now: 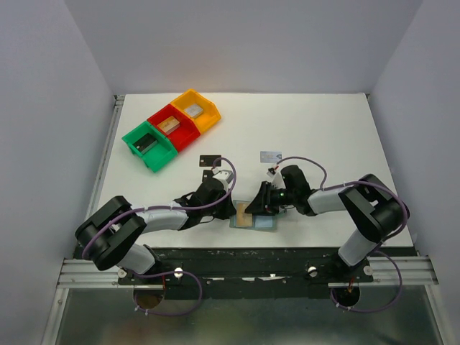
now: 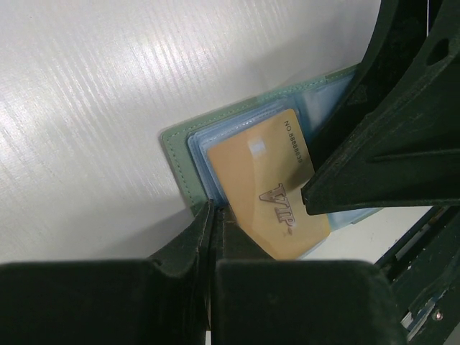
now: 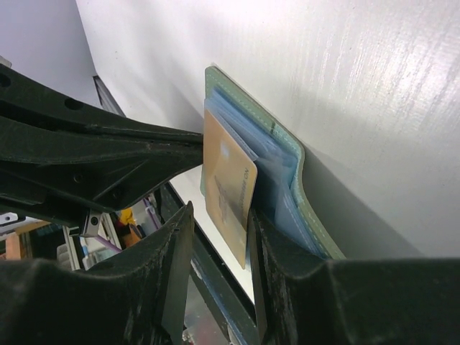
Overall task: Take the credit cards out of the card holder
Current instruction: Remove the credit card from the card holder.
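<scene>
The grey-green card holder (image 1: 264, 222) lies open near the table's front edge, pale blue inside (image 2: 176, 154) (image 3: 287, 154). A gold-tan credit card (image 1: 244, 215) marked VIP sticks partway out of a pocket (image 2: 262, 180) (image 3: 228, 183). My right gripper (image 1: 256, 208) (image 3: 219, 215) is open, and the gold card stands between its jaws, against the right finger. My left gripper (image 1: 231, 204) (image 2: 212, 212) is shut with its tips against the holder's edge beside the gold card. A black card (image 1: 209, 160) and a silvery card (image 1: 270, 157) lie loose on the table. Other cards are hidden.
Green (image 1: 149, 145), red (image 1: 172, 127) and yellow (image 1: 195, 110) bins with black, tan and silvery stacks of cards stand in a row at the back left. The right gripper's black body (image 2: 388, 158) fills the right of the left wrist view. The table's front edge runs just below the holder.
</scene>
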Controlling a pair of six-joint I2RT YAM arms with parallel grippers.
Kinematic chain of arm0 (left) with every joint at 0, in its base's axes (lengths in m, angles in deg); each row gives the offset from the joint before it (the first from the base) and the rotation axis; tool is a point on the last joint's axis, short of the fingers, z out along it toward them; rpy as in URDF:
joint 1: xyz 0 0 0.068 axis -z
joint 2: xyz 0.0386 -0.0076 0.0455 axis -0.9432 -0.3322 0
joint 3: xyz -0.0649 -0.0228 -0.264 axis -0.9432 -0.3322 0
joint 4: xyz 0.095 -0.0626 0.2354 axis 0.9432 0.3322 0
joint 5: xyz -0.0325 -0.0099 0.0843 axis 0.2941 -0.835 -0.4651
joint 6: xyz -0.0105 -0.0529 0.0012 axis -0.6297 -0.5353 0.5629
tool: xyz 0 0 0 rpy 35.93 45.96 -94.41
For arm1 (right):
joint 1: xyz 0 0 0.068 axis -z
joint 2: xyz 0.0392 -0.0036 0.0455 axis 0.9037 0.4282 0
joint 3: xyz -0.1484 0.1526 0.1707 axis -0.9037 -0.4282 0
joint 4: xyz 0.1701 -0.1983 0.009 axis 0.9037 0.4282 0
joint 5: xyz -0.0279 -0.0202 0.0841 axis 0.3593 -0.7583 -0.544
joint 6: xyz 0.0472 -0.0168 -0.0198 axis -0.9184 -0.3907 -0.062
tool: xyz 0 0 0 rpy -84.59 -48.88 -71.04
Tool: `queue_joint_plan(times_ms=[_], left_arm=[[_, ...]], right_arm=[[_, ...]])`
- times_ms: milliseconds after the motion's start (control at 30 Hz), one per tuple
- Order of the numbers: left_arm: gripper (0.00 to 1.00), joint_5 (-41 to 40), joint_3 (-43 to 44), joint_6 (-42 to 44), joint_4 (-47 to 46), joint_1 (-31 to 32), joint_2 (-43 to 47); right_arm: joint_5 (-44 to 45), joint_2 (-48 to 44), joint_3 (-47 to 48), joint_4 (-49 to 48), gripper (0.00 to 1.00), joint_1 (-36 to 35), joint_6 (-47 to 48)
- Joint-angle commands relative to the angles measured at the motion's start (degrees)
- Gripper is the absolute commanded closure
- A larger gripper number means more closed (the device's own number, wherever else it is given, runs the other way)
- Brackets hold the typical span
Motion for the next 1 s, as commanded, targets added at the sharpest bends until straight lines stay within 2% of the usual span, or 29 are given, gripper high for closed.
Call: queue_joint_plan(times_ms=[0, 233, 367, 633, 967], left_arm=[[0.96, 3.16, -0.98, 0.15, -2.57, 0.44, -2.29], [0.96, 3.34, -1.07, -0.29, -2.75, 0.61, -2.82], [0.96, 3.16, -1.07, -0.47, -2.57, 0.61, -2.73], [0.97, 3.25, -0.63, -0.21, -2.48, 0.61, -3.17], [1.00, 1.06, -0.63, -1.43, -0.64, 0.70, -2.99]], right_arm=[[-2.35, 2.51, 0.69, -3.87, 0.57, -0.67, -0.70], [-4.63, 4.89, -1.59, -14.94, 0.57, -0.67, -5.09], [-5.07, 4.27, -2.21, -17.41, 0.58, -0.67, -5.45], [-7.19, 5.68, -0.54, -15.57, 0.57, -0.67, -4.92], [-4.11, -1.08, -0.10, -3.19, 0.60, -0.67, 0.53]])
